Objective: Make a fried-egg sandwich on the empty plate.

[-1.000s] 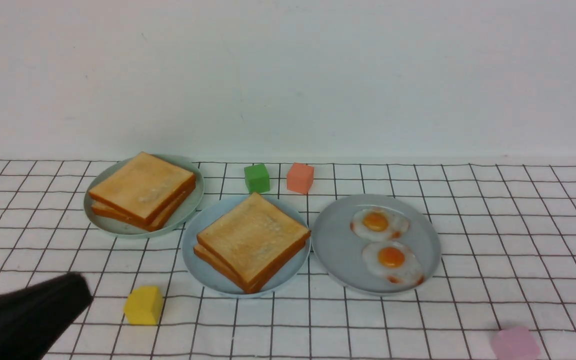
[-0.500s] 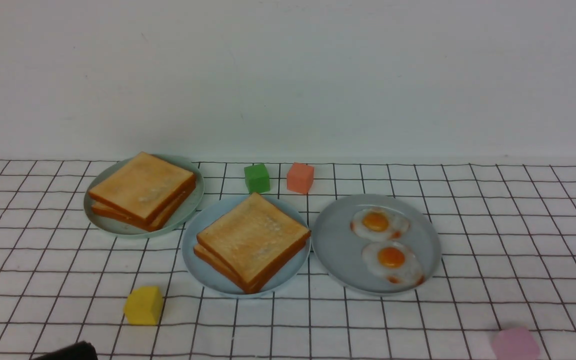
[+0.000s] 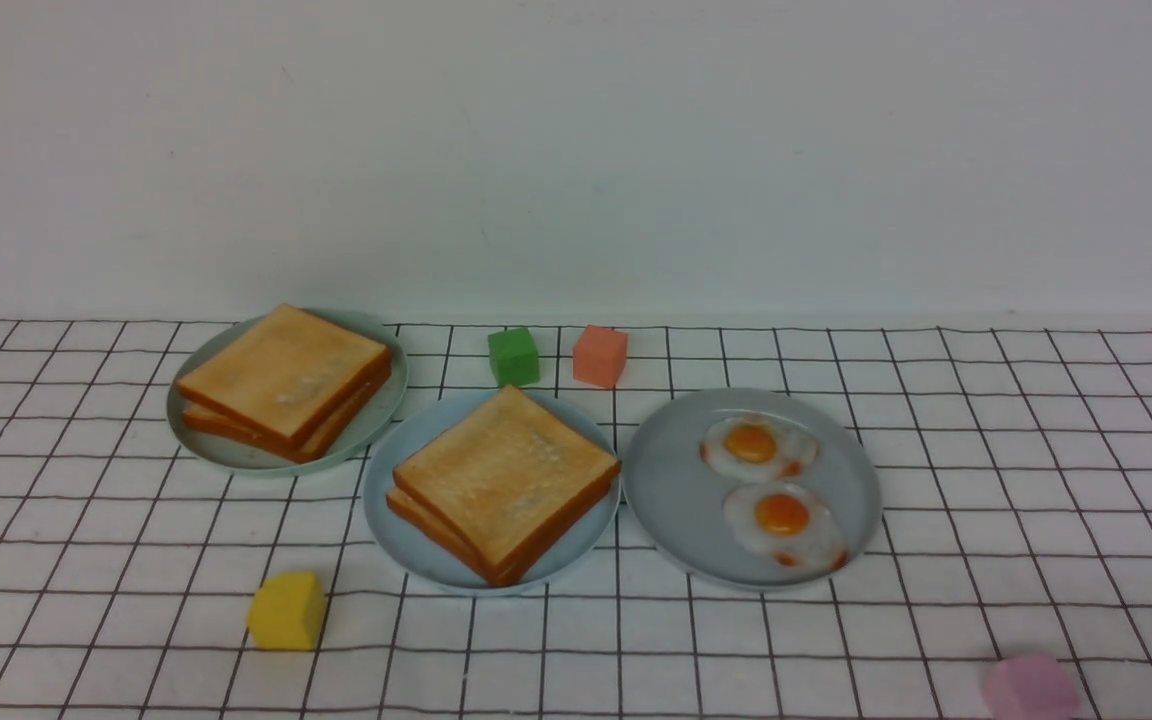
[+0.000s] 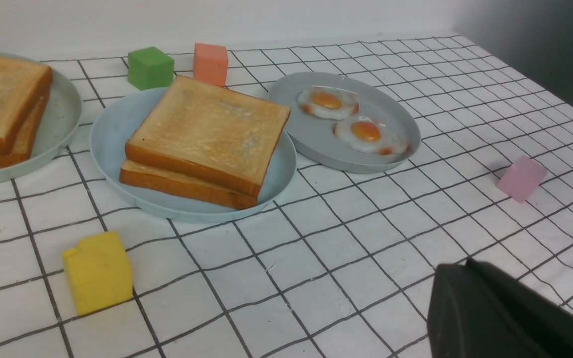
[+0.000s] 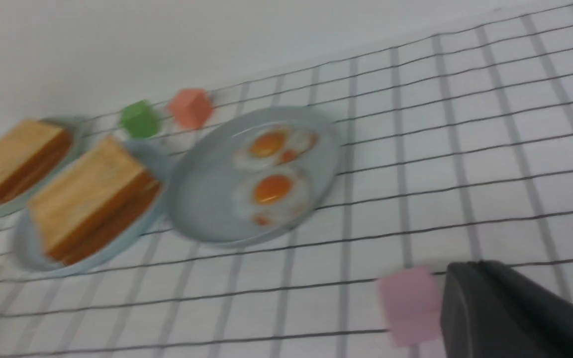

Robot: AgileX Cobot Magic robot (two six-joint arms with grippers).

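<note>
Two stacked toast slices (image 4: 207,136) fill the blue plate (image 4: 112,129), well apart from both closed grippers.

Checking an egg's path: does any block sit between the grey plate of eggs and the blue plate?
No block does. The grey plate and the blue plate lie side by side; the green block and salmon block sit behind them, toward the wall. Two stacked toast slices already lie on the blue plate.

Two toast slices (image 4: 202,139) stacked on blue plate (image 4: 112,134).
</note>
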